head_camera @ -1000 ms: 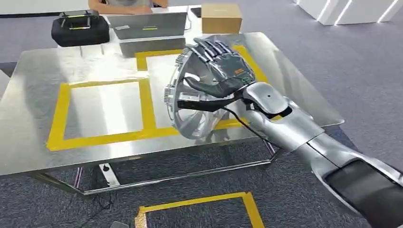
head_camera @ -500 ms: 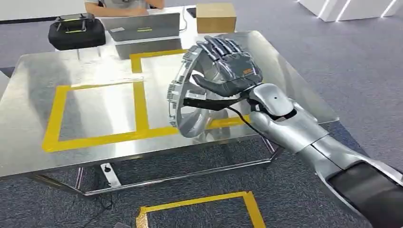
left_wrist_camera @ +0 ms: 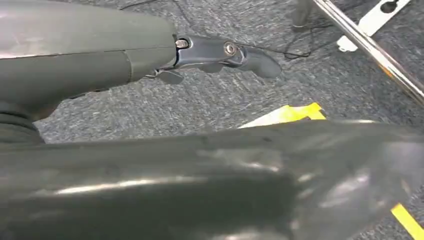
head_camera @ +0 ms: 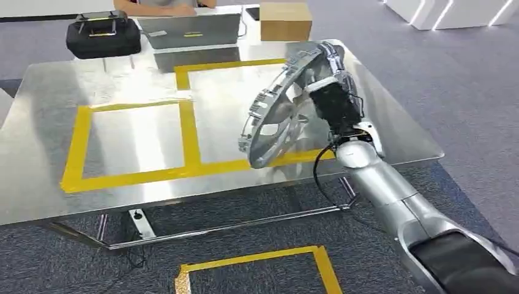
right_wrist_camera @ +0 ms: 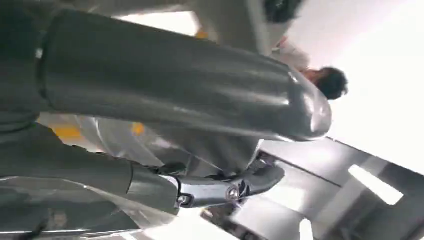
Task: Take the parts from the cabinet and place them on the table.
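The steel table spreads across the head view, its top marked with yellow tape squares, one on the left and one further right and back. The step in hand is the placing: a part is already out of the cabinet and carried over the table, and what remains is to set it down. The part, a large round silver wheel-like disc, hangs tilted over the right-hand square near the table's near right edge, its lower rim close to the near tape line; whether that rim touches the top I cannot tell.

The right arm reaches up from the lower right, forearm angled toward the far left, wrist bent so the right hand sits behind the disc's far-right rim. That hand holds the disc by its rim, fingers wrapped on the upper edge.

By my reading, the next move calls for lowering the disc flat, or nearly so, inside the right square, then loosening the fingers without letting the heavy rim slide toward the table's edge.

The left hand hangs low over the grey carpet, its dark fingers lying straight with nothing in them.

At the far side sit a black case, a laptop and a cardboard box, with a person behind them.
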Robot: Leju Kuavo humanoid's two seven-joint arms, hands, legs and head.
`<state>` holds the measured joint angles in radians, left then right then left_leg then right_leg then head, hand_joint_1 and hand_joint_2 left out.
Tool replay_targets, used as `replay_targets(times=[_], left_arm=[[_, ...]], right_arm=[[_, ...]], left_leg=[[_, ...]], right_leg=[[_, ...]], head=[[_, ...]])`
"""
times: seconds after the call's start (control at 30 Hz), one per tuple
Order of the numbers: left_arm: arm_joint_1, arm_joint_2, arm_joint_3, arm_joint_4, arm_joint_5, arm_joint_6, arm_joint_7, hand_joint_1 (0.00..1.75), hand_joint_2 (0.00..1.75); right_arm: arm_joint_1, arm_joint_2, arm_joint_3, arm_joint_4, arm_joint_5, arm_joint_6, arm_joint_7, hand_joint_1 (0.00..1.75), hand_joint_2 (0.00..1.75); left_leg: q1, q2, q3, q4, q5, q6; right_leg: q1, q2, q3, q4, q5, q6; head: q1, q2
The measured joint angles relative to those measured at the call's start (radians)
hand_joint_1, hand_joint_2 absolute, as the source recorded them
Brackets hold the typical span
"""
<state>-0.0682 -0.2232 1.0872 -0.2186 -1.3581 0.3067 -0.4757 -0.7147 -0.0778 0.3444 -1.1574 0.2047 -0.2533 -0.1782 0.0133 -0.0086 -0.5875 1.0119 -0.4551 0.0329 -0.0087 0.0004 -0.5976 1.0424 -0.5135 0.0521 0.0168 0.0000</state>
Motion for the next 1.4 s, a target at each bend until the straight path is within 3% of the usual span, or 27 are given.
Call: replay_targets(times=[0.07,0.1,0.13,0.2,0.27,0.3,0.4,0.47,0.5,0.57,0.6,0.63,0.7,0.77,0.8,0.83,0.93,0.97,1.0,1.1,1.13,1.17,1.2,1.27,1.3,1.33,1.4], left_arm=[[0.001,0.001,0.0,0.0,0.0,0.001,0.0,0.0,0.0],[0.002,0.002,0.0,0.0,0.0,0.001,0.0,0.0,0.0],[0.004,0.003,0.0,0.0,0.0,0.001,0.0,0.0,0.0],[0.005,0.003,0.0,0.0,0.0,0.001,0.0,0.0,0.0],[0.005,0.002,0.0,0.0,0.0,0.001,0.0,0.0,0.0],[0.004,0.002,0.0,0.0,0.0,0.001,0.0,0.0,0.0],[0.005,0.002,0.0,0.0,0.0,0.001,0.0,0.0,0.0],[0.005,0.002,0.0,0.0,0.0,0.002,0.0,0.0,0.0],[0.005,0.002,0.0,0.0,0.0,0.002,0.0,0.0,0.0],[0.005,0.003,0.0,0.0,0.0,0.002,0.0,0.0,0.0],[0.006,0.003,0.0,0.0,0.0,0.002,0.0,0.0,0.0],[0.007,0.003,0.0,0.0,0.0,0.002,0.0,0.0,0.0],[0.008,0.004,0.0,0.0,0.0,0.002,0.0,0.0,0.0],[0.007,0.004,0.0,0.0,0.0,0.002,0.0,0.0,0.0],[0.006,0.006,0.0,0.0,0.0,0.002,0.0,0.0,0.0],[0.005,0.006,0.0,0.0,0.0,0.002,0.0,0.0,0.0],[0.006,0.007,-0.002,0.0,-0.002,0.002,0.0,0.0,0.0],[0.005,0.006,-0.004,0.0,-0.003,0.001,0.0,0.0,0.0],[0.003,0.006,-0.006,0.0,-0.003,0.001,0.0,0.0,0.0],[0.002,0.004,-0.008,0.001,-0.011,-0.003,0.0,0.0,0.0],[0.002,0.004,-0.009,0.001,-0.013,-0.004,0.0,0.0,0.0],[0.002,0.004,-0.01,0.002,-0.013,-0.004,0.0,0.0,0.0],[0.002,0.004,-0.01,0.002,-0.014,-0.005,0.0,0.0,0.0],[0.002,0.002,-0.013,0.003,-0.016,-0.006,0.0,0.0,0.0],[0.002,0.002,-0.016,0.003,-0.015,-0.01,-0.007,0.0,0.0],[-0.002,0.001,-0.017,0.003,-0.015,-0.011,-0.014,0.0,0.0],[-0.009,-0.002,-0.019,0.003,-0.015,-0.013,-0.014,0.0,0.0]], right_arm=[[0.006,0.006,-0.014,0.008,-0.034,0.008,-0.016,0.0,0.0],[0.009,0.006,-0.017,0.01,-0.041,0.009,-0.018,0.0,0.0],[0.01,0.007,-0.019,0.011,-0.046,0.009,-0.019,0.0,0.0],[0.008,0.009,-0.027,0.012,-0.054,0.01,-0.021,0.0,0.0],[0.004,0.01,-0.031,0.012,-0.056,0.011,-0.021,0.0,0.0],[0.002,0.011,-0.03,0.013,-0.056,0.012,-0.022,0.0,0.0],[0.004,0.014,-0.03,0.013,-0.054,0.013,-0.024,0.0,0.0],[0.002,0.014,-0.03,0.014,-0.054,0.012,-0.023,0.0,0.0],[0.002,0.015,-0.03,0.014,-0.056,0.011,-0.023,0.0,0.0],[0.006,0.016,-0.03,0.016,-0.055,0.011,-0.023,0.0,0.0],[0.01,0.016,-0.029,0.017,-0.054,0.012,-0.025,0.0,0.0],[0.013,0.016,-0.029,0.017,-0.054,0.012,-0.026,0.0,0.0],[0.014,0.016,-0.025,0.017,-0.054,0.016,-0.024,0.0,0.0],[0.013,0.018,-0.015,0.017,-0.053,0.02,-0.023,0.0,0.0],[0.012,0.019,-0.01,0.017,-0.053,0.024,-0.022,0.0,0.0],[0.008,0.019,-0.002,0.018,-0.051,0.03,-0.022,0.0,0.0],[-0.006,0.024,0.028,0.018,-0.038,0.047,-0.022,0.0,0.0],[-0.007,0.026,0.036,0.019,-0.033,0.047,-0.021,0.0,0.0],[-0.01,0.028,0.044,0.021,-0.028,0.046,-0.02,0.0,0.0],[-0.016,0.044,0.079,0.046,0.046,0.007,-0.01,0.0,0.0],[-0.018,0.047,0.093,0.056,0.069,-0.002,-0.008,0.0,0.0],[-0.021,0.048,0.103,0.061,0.08,-0.007,-0.005,0.0,0.0],[-0.027,0.051,0.111,0.065,0.095,-0.01,-0.002,0.0,0.0],[-0.047,0.059,0.133,0.077,0.139,-0.019,0.009,0.0,0.0],[-0.057,0.059,0.145,0.085,0.172,-0.028,0.015,0.0,0.0],[-0.066,0.064,0.158,0.087,0.202,-0.033,0.026,0.0,0.0],[-0.077,0.068,0.177,0.09,0.238,-0.036,0.048,0.0,0.0]], left_leg=[[-0.001,0.0,-0.001,0.0,-0.001,0.004],[-0.001,0.0,-0.001,0.001,-0.001,0.005],[-0.001,0.0,-0.001,0.001,-0.001,0.005],[-0.001,0.0,0.002,0.001,-0.002,0.004],[-0.001,0.0,0.005,0.001,-0.004,0.0],[-0.009,-0.001,0.001,0.004,-0.007,-0.007],[-0.005,0.0,0.003,0.0,-0.001,-0.022],[-0.004,0.0,0.0,0.01,-0.012,-0.034],[-0.004,0.001,-0.014,0.045,-0.041,-0.039],[-0.002,0.001,-0.082,0.202,-0.123,-0.045],[-0.003,0.001,-0.115,0.273,-0.148,-0.047],[-0.003,0.001,-0.131,0.31,-0.152,-0.047],[-0.004,0.001,-0.101,0.24,-0.09,-0.04],[-0.008,0.002,-0.017,0.061,-0.001,-0.024],[-0.012,0.003,0.007,0.014,-0.005,-0.011],[-0.013,0.004,0.013,-0.007,-0.008,-0.011],[-0.016,0.005,0.011,-0.006,-0.006,-0.006],[-0.005,0.008,0.018,-0.019,0.003,-0.001],[-0.005,0.008,0.02,-0.022,0.004,0.003],[-0.004,0.008,0.016,-0.021,0.005,0.004],[-0.004,0.008,0.016,-0.021,0.005,0.004],[-0.003,0.008,0.017,-0.021,0.005,0.004],[-0.002,0.008,0.017,-0.021,0.005,0.003],[0.001,0.005,0.019,-0.019,0.004,-0.005],[0.0,0.004,0.018,-0.017,0.003,-0.012],[-0.006,0.002,0.012,-0.009,0.001,-0.021],[-0.003,0.002,0.01,-0.013,0.008,-0.032]], right_leg=[[-0.002,0.0,-0.086,0.183,-0.081,0.005],[-0.002,0.0,-0.119,0.247,-0.101,0.007],[-0.002,0.0,-0.136,0.276,-0.099,0.007],[-0.002,0.0,-0.094,0.18,-0.027,0.003],[-0.002,0.0,0.001,-0.008,0.053,-0.006],[0.003,-0.001,0.026,-0.049,0.035,-0.008],[0.007,0.002,0.025,-0.046,0.042,-0.018],[-0.002,-0.001,0.03,-0.055,0.051,-0.033],[-0.003,-0.001,0.03,-0.055,0.051,-0.038],[-0.001,-0.001,0.028,-0.055,0.05,-0.043],[-0.001,0.0,0.027,-0.055,0.05,-0.043],[0.0,0.0,0.028,-0.055,0.05,-0.043],[0.003,0.003,0.03,-0.055,0.05,-0.044],[0.006,0.006,0.035,-0.055,0.049,-0.043],[0.006,0.006,0.034,-0.054,0.048,-0.042],[0.013,0.011,0.028,-0.049,0.046,-0.036],[0.008,0.01,0.028,-0.053,0.048,-0.022],[0.006,0.011,0.017,-0.046,0.04,-0.017],[0.007,0.008,0.01,-0.022,0.02,-0.012],[-0.001,0.007,-0.092,0.198,-0.086,0.001],[-0.004,0.006,-0.114,0.245,-0.096,0.005],[-0.006,0.005,-0.113,0.244,-0.082,0.006],[-0.009,0.003,-0.091,0.2,-0.049,0.008],[-0.014,0.0,0.0,0.024,0.035,0.01],[-0.016,-0.002,0.032,-0.044,0.032,0.012],[-0.011,0.004,0.045,-0.053,0.032,0.0],[-0.006,0.005,0.039,-0.048,0.035,-0.011]], head=[[0.001,0.0],[0.002,0.0],[0.002,0.0],[0.002,0.0],[0.002,0.0],[0.001,0.0],[0.0,0.0],[0.001,0.0],[-0.005,0.0],[-0.004,0.0],[-0.005,0.0],[-0.004,0.0],[-0.004,0.0],[-0.005,0.0],[-0.003,0.0],[-0.003,0.0],[-0.003,0.0],[-0.003,0.0],[0.0,0.0],[0.004,0.0],[0.005,0.0],[0.004,0.0],[0.004,0.0],[0.004,0.0],[0.005,0.0],[0.004,0.0],[0.003,0.0]])
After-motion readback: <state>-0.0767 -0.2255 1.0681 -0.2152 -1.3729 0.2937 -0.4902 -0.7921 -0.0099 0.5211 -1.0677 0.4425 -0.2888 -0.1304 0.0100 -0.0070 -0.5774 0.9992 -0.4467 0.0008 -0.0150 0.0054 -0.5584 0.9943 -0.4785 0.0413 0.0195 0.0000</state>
